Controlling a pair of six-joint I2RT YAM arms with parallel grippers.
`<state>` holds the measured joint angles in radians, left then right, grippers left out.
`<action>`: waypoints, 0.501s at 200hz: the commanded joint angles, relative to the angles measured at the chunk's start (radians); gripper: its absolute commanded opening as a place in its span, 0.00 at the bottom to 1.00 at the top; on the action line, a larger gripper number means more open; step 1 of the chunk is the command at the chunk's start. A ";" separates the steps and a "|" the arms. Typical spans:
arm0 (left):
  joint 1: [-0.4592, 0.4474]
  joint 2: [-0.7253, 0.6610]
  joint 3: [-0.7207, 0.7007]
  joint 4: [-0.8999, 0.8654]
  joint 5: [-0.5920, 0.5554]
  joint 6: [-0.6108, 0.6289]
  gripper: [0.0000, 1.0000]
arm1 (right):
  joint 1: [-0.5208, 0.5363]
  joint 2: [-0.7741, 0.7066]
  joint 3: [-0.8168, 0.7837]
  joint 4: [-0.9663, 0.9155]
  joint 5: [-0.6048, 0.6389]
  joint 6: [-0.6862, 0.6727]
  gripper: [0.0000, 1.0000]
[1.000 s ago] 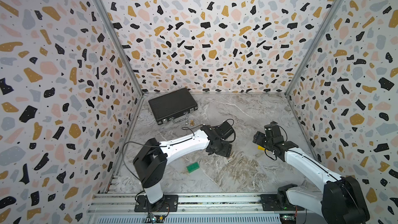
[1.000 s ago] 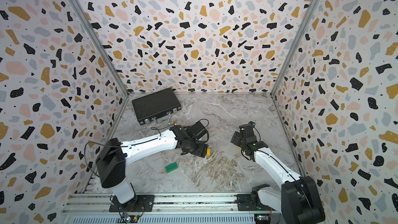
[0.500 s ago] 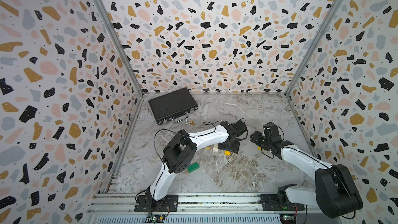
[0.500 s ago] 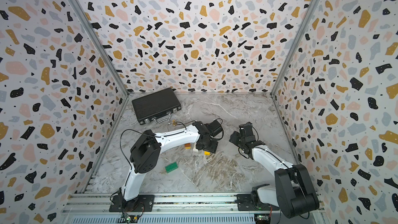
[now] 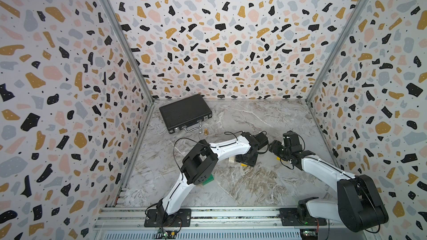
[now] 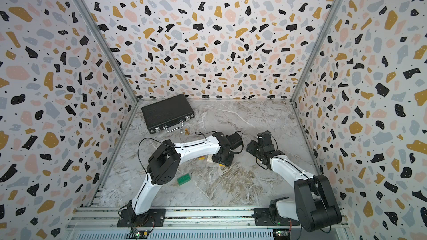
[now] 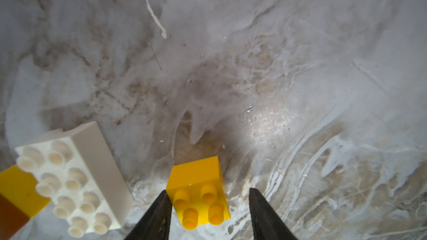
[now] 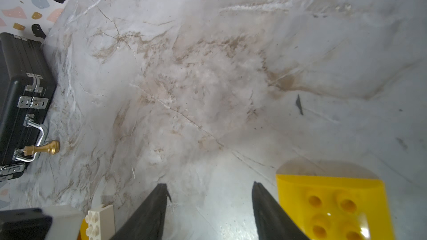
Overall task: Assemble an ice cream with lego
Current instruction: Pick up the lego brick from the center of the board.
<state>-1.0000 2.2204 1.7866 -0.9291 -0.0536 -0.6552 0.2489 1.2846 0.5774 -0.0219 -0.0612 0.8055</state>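
A small yellow square brick (image 7: 198, 195) sits studs-up on the marble between my left gripper's (image 7: 208, 190) fingers. One finger touches it and the other stands off with a gap, so the jaws are open. Beside it lies a white oblong brick (image 7: 76, 181), with a joined yellow and brown brick (image 7: 16, 190) behind that. My right gripper (image 8: 209, 183) is open over bare marble. A rounded yellow brick (image 8: 332, 204) lies just outside one of its fingers. A green brick (image 5: 208, 180) lies near the left arm's elbow. In both top views the grippers (image 5: 246, 160) (image 6: 250, 146) are low, close together.
A black briefcase (image 5: 184, 111) lies at the back left, with a small brass knob (image 5: 205, 131) by its handle. Patterned walls enclose the marble floor (image 5: 254, 188) on three sides. A metal rail (image 5: 231, 215) with both arm bases runs along the front.
My left arm has folded its elbow inward and lowered over the small yellow brick, jaws narrowing around it. My right gripper has shifted slightly left, jaws a little narrower.
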 commanded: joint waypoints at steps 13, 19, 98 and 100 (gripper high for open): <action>-0.004 0.013 0.024 -0.028 -0.017 0.005 0.45 | -0.005 0.002 0.031 0.004 -0.008 0.005 0.61; -0.003 0.013 0.024 -0.028 -0.017 0.005 0.43 | -0.005 0.003 0.030 0.005 -0.008 0.005 0.61; -0.003 0.022 0.018 -0.022 -0.007 0.009 0.36 | -0.005 0.010 0.035 0.005 -0.015 0.002 0.59; -0.004 0.022 0.017 -0.024 -0.006 0.009 0.35 | -0.005 0.009 0.035 0.005 -0.015 0.002 0.59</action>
<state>-1.0000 2.2204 1.7866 -0.9352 -0.0544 -0.6510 0.2478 1.2915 0.5774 -0.0216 -0.0727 0.8066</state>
